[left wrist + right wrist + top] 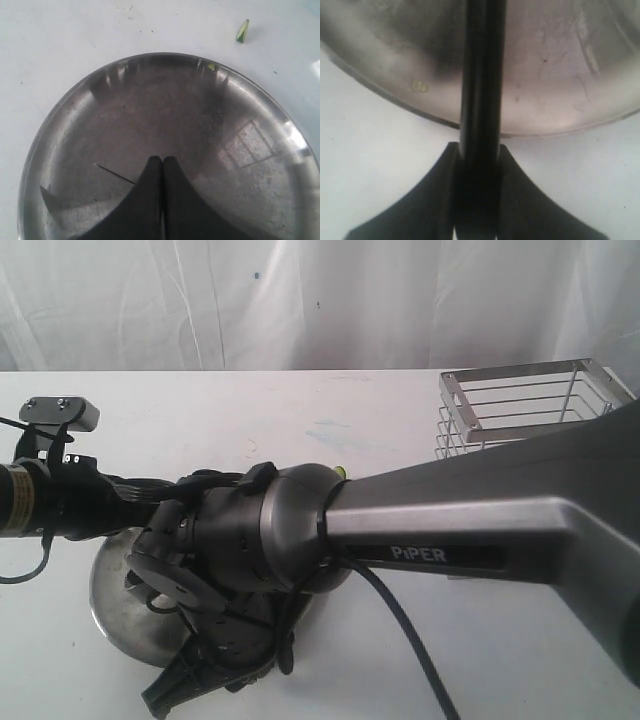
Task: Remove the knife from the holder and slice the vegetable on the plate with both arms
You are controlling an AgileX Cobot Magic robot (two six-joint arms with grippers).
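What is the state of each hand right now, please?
Left hand: closed, nothing visible in it, over the plate.
Right hand: closed on the knife.

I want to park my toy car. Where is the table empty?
Free: the white table between the black left arm and the silver wire rack, and the corner left of the round steel plate. Crowded: over the plate, where that arm meets the grey PiPER arm.
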